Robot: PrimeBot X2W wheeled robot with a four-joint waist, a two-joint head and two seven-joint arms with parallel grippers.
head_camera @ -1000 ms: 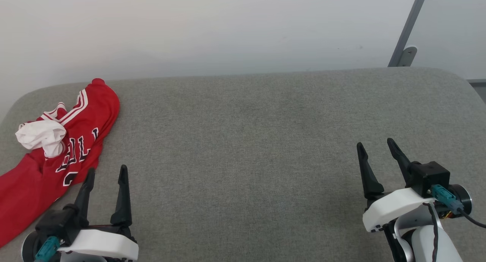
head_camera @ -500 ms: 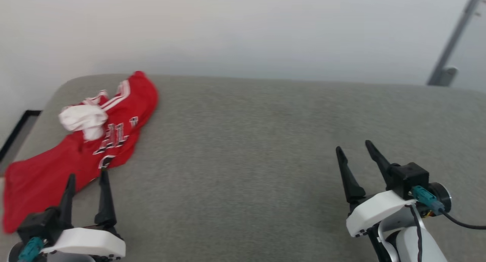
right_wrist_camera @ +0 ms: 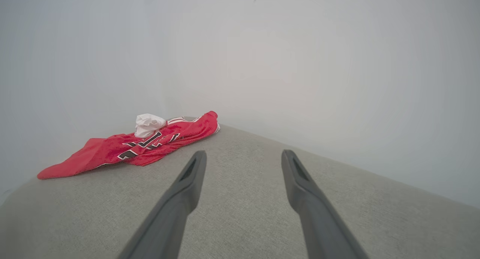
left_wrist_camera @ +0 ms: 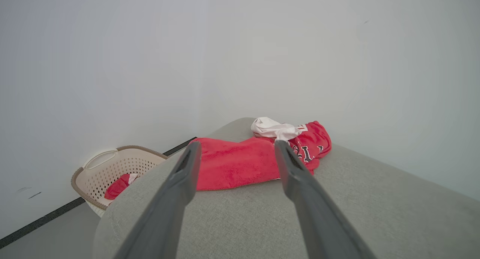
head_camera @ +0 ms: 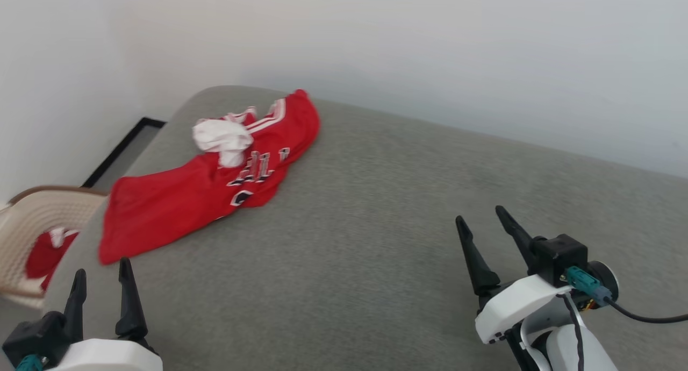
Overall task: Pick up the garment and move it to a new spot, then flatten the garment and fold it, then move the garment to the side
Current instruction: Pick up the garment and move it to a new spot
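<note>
Progress stands at nil: the garment [head_camera: 177,204] lies crumpled, unfolded, at the grey padded surface's [head_camera: 376,226] far left corner; the left gripper [head_camera: 102,267] and right gripper [head_camera: 479,214] hover open, empty, neither touching it.

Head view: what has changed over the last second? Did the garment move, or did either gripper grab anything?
The camera swung toward the robot's left, so the whole picture shifted, and a basket beside the grey padded surface came into frame. Nothing was taken hold of or let go. The garment lies crumpled in the same shape near the surface's far left corner. The left gripper and right gripper stay open and empty.
</note>
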